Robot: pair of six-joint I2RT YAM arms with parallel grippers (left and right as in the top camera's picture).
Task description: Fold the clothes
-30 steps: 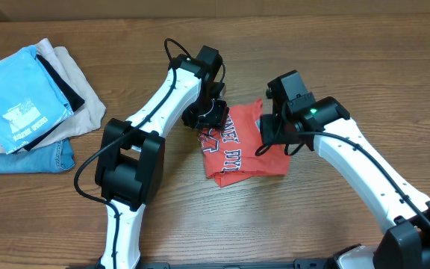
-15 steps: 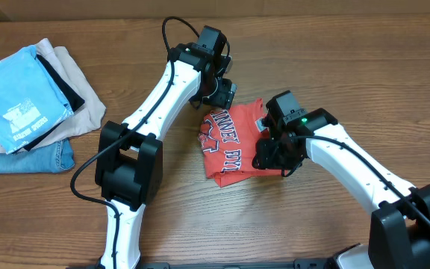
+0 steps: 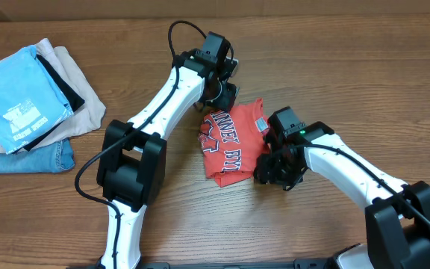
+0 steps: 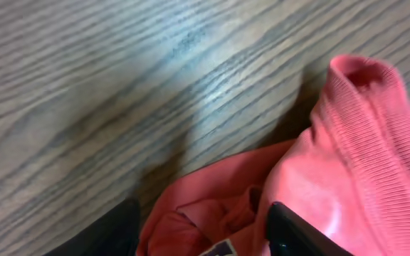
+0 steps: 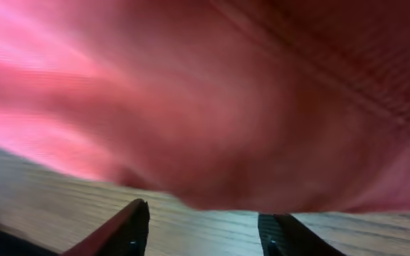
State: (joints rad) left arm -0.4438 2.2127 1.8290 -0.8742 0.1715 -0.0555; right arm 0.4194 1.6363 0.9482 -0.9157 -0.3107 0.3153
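Lying near the middle of the wooden surface (image 3: 364, 67), the red T-shirt (image 3: 230, 142) is folded into a rough rectangle with its lettering facing up. The left pincer (image 3: 222, 93) sits at the shirt's far edge. Its fingers are spread, with bunched red cloth and a ribbed edge between them, and they pinch nothing. The right pincer (image 3: 272, 172) is low at the shirt's near right corner, also spread, with red cloth just ahead of its tips. By the left edge of the surface rests a stack of folded clothes: a light blue shirt (image 3: 17, 101) on top, a black garment (image 3: 64, 88) and a beige garment (image 3: 84, 116) beneath it, and denim (image 3: 47, 158) at the bottom.
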